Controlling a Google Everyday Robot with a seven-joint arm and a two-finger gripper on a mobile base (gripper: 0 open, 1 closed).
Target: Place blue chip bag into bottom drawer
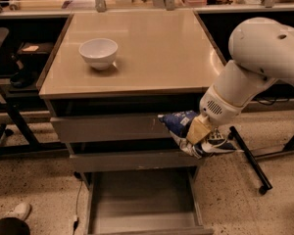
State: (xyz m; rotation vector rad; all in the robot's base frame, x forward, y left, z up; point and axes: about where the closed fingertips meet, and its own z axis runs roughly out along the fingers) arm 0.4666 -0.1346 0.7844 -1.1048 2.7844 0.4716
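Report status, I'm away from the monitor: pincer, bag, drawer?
Pincer shut on bag, before the upper drawer fronts, right side. Bag hangs above open bottom drawer's right edge, not yet in. Nothing seen in the way.

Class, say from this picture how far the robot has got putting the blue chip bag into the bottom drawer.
Done: the bottom drawer stands open and the hand grips the bag. In hand: the bag hangs before the upper drawer fronts, above the open drawer's right side. Left: lower and release.
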